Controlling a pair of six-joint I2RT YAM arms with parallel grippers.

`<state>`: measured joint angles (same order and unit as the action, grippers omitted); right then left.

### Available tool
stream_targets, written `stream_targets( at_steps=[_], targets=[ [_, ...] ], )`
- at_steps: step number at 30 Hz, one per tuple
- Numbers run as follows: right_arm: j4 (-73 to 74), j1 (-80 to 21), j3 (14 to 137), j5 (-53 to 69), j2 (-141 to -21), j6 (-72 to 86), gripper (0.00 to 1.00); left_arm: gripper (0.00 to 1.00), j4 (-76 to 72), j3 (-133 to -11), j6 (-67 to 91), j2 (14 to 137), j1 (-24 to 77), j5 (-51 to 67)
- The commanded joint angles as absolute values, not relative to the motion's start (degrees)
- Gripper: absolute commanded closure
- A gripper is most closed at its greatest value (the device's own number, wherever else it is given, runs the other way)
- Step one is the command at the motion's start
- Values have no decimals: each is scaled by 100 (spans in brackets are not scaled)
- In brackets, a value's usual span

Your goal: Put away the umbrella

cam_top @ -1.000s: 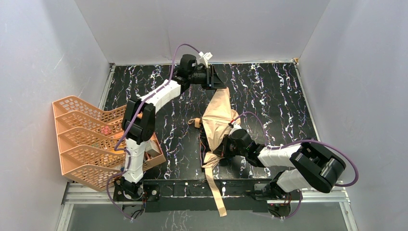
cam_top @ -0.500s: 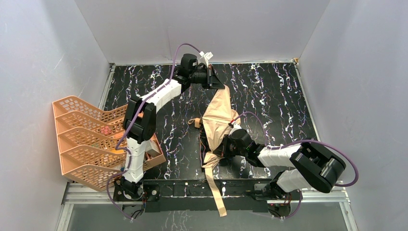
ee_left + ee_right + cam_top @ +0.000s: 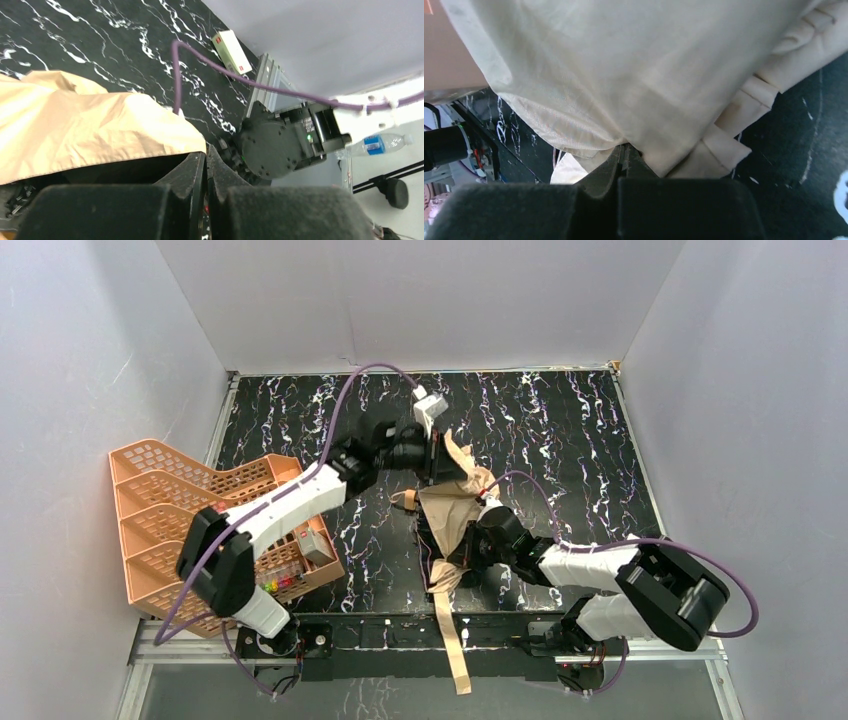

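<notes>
The umbrella (image 3: 450, 505) lies crumpled mid-table, tan side up, its small tan handle (image 3: 402, 498) sticking out left and its tan strap (image 3: 448, 630) trailing over the near edge. My left gripper (image 3: 436, 455) is shut on the far edge of the canopy. In the left wrist view the jaws (image 3: 206, 152) meet on the corner of the tan fabric (image 3: 90, 125), black underside below. My right gripper (image 3: 462, 540) is shut on the near part of the canopy. The right wrist view shows the pale cloth (image 3: 624, 65) pinched at the fingertips (image 3: 626, 149).
An orange mesh tray rack (image 3: 170, 530) stands at the left edge, with a small box of coloured bits (image 3: 300, 560) in it. White walls close in three sides. A small white box (image 3: 231, 51) lies near the table's edge.
The left gripper closed on the canopy's far edge, then the arm drew it back toward the table's middle, bunching the umbrella shorter. The right arm barely moved.
</notes>
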<state>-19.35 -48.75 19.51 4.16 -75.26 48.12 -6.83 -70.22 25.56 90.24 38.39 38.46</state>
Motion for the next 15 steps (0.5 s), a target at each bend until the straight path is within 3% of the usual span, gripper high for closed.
stream_targets(
  at_steps=[1, 8, 15],
  targets=[
    [-1130, -4882, 2126, 198, -7149, 4620, 100, 100, -1466, -5840, 2720, 8352, 4105, 3350],
    [-684, -4885, 2053, 166, -6432, 4751, 96, 78, -2268, -4496, 3279, 7759, 4388, 2936],
    [-1046, -4886, 1726, 433, -6117, 4898, 100, 79, -2706, -3903, 3567, 7851, 4670, 2838]
  ],
)
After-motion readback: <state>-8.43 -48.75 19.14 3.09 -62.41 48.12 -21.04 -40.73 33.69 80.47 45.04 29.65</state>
